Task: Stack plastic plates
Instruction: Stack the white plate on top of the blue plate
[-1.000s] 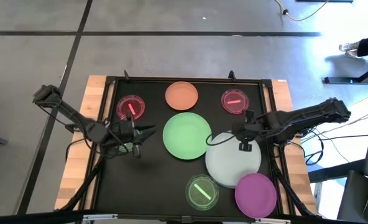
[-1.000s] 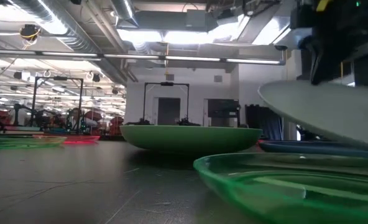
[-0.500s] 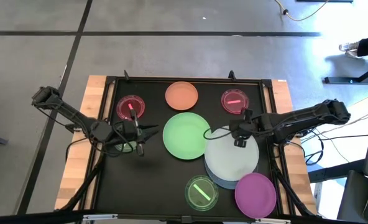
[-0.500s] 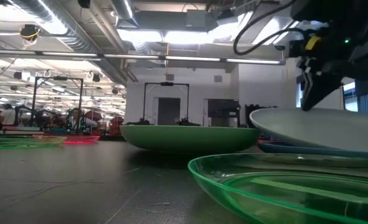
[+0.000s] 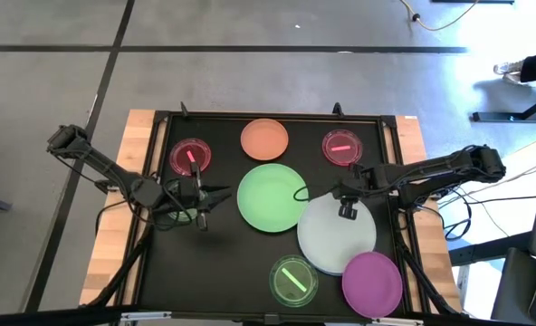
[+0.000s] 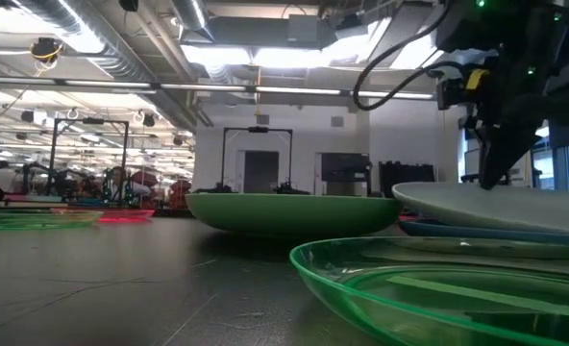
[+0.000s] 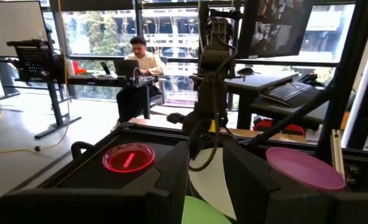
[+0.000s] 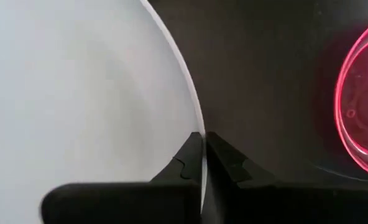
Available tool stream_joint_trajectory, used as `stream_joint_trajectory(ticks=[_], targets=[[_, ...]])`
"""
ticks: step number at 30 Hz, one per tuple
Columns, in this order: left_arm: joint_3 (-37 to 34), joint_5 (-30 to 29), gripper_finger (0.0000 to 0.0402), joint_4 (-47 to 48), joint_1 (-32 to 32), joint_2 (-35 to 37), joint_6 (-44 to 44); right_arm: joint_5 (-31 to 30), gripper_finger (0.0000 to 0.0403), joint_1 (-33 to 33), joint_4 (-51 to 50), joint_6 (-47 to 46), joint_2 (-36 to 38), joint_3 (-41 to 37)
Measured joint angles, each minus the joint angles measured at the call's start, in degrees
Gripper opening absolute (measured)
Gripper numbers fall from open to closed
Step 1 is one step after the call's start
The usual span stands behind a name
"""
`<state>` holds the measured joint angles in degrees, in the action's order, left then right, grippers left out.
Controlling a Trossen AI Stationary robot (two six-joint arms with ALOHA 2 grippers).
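The whitish plate [image 5: 336,237] lies nearly level just over the blue plate [image 6: 457,229], at the table's right. My right gripper [image 5: 345,205] is shut on its far rim. The large green plate [image 5: 272,197] sits mid-table on its base. Beyond it are the orange plate [image 5: 264,139] and two small pink dishes [image 5: 190,156] [image 5: 342,147]. The purple plate [image 5: 372,282] and a small green dish [image 5: 293,279] lie at the near edge. My left gripper [image 5: 221,190] hovers open, left of the green plate, touching nothing. My right gripper pinches the whitish plate's far rim [image 8: 196,118] between its two fingers [image 8: 187,158], one on the plate's inner side and one on its outer side. The fingers come from above, pointing down. The plate sits almost flat just above the blue plate; whether they touch I cannot tell.
A raised black frame [image 5: 277,116] borders the dark table top. Another small green dish [image 5: 185,215] shows under my left arm. Bare table lies between the green plate and the near-left corner. In the left wrist view a person [image 7: 140,62] sits far behind the table.
My right gripper has gone down and a little toward the table's left, still shut on the whitish plate. The plate has dropped from a raised, tilted pose to nearly level over the blue plate.
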<state>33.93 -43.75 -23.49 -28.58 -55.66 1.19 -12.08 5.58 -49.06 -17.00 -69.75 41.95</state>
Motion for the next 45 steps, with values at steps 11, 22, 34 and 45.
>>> stream_joint_trajectory(ticks=[11, 22, 34, 45], targets=[[0.00, -0.01, 0.0096, 0.32, -0.02, 0.00, 0.14, 2.09, 0.0121, 0.40, -2.93, 1.92, 0.10, 5.29], [0.00, 0.00, 0.0096, 0.81, -0.02, 0.00, 0.39, 14.15, 0.0099, 7.26, 7.00, 2.28, -6.00, 2.27], [0.00, -0.02, 0.0096, 1.20, 0.00, 0.00, 0.81, 18.88, 0.0011, 8.63, 11.86, 2.33, -15.19, 1.44], [0.00, 0.00, 0.0096, 2.05, 0.06, 0.00, 1.44, 10.10, 0.0006, 7.79, 11.92, 6.98, -17.05, 1.70]])
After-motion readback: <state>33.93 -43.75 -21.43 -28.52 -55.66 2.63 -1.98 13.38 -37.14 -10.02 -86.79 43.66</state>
